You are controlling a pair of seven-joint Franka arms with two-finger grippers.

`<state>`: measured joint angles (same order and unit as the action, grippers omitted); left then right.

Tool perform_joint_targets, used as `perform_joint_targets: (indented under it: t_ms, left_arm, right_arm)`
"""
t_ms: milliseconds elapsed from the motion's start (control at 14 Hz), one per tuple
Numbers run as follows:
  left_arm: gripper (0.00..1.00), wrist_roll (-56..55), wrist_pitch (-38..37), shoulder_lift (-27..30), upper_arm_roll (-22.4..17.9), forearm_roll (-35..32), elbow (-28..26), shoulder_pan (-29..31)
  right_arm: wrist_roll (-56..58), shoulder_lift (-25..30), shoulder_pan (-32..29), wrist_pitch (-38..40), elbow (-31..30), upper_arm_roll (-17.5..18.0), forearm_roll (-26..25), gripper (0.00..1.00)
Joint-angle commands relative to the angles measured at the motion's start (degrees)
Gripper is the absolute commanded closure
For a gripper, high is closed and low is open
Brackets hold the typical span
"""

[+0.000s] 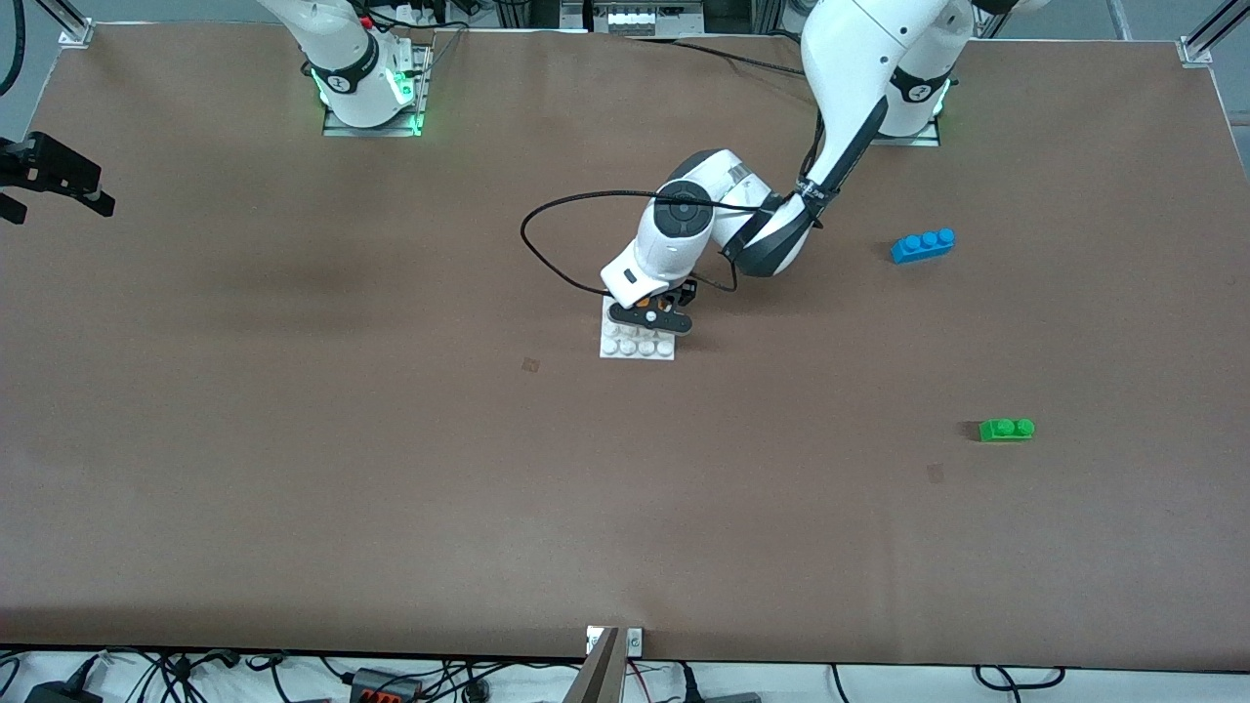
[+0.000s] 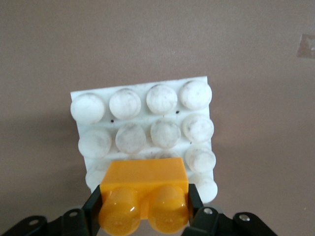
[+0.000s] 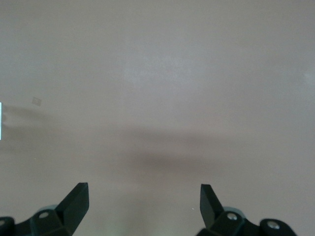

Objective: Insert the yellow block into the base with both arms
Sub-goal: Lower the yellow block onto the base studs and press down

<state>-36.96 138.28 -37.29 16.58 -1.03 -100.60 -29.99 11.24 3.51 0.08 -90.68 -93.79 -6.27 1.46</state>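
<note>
the right gripper (image 1: 59, 186) hangs over the bare brown table (image 1: 293, 439) out at the right arm's end, well apart from everything else. in its own wrist view the two black fingers (image 3: 74, 201) stand wide apart with nothing between them, only tabletop below. that arm waits.

moving toward the middle, there's the base (image 1: 637, 344), a flat white square plate with rows of round studs, lying flat on the table. the left arm reaches down from its stand and its left gripper (image 1: 652, 314) sits right over the edge of the base that lies farther from the front camera. a black cable loops off the wrist above the table.

and there it is, the yellow block (image 2: 145, 194), clamped between the left gripper's fingers (image 2: 93, 204), one finger on each short side, both studs facing the wrist camera. in that wrist view the block covers part of the base's two rows nearest the gripper, while the white studs in the other rows show uncovered. whether the block is touching those studs or only just above them, i can't tell.

on toward the left arm's end, a blue brick (image 1: 923, 244) with three studs lies alone, and a green brick (image 1: 1006, 429) with two studs lies nearer the front camera than the blue one, both well apart from the base.
</note>
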Motion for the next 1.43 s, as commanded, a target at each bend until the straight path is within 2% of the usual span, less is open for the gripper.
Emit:
perform_joint_targets:
  t_ms: [0, 429, 1000, 1071, 1143, 1214, 1357]
  left_arm:
    - [0.57, -0.39, -0.38, -2.35, -1.90, -1.25, 2.95, -1.82]
    - [0.57, -0.39, -0.56, -2.96, -2.25, -4.77, 2.78, -2.52]
    - [0.57, -2.84, -2.14, -4.02, -2.61, -4.51, 3.13, -4.11]
    - [0.51, -4.07, -2.14, -4.02, -2.61, -4.33, 3.13, -4.02]
    - [0.12, -5.21, -2.14, -3.84, -2.69, -4.42, 3.13, -3.93]
    - [0.00, -6.44, -2.14, -3.49, -2.61, -4.51, 3.13, -3.84]
    - [0.00, -6.81, -4.23, -2.09, -2.61, -3.63, 4.26, -2.53]
  right_arm:
    - [-0.26, -0.52, 0.97, 0.77, 1.06, -0.59, 1.00, 0.00]
    - [-0.26, -0.61, 0.97, 0.86, 1.15, -0.59, 1.00, 0.00]
    - [0.36, -0.61, 0.45, 1.30, 1.06, -0.85, 1.09, 0.00]
    - [0.36, -0.61, 0.45, 1.30, 1.06, -0.85, 1.09, 0.00]
    - [0.36, -0.61, 0.45, 1.39, 1.06, -0.85, 1.09, 0.00]
    - [0.36, -0.61, 0.45, 1.39, 1.06, -0.85, 1.09, 0.00]
    - [0.36, -0.61, 0.45, 1.48, 1.06, -0.85, 1.09, 0.00]
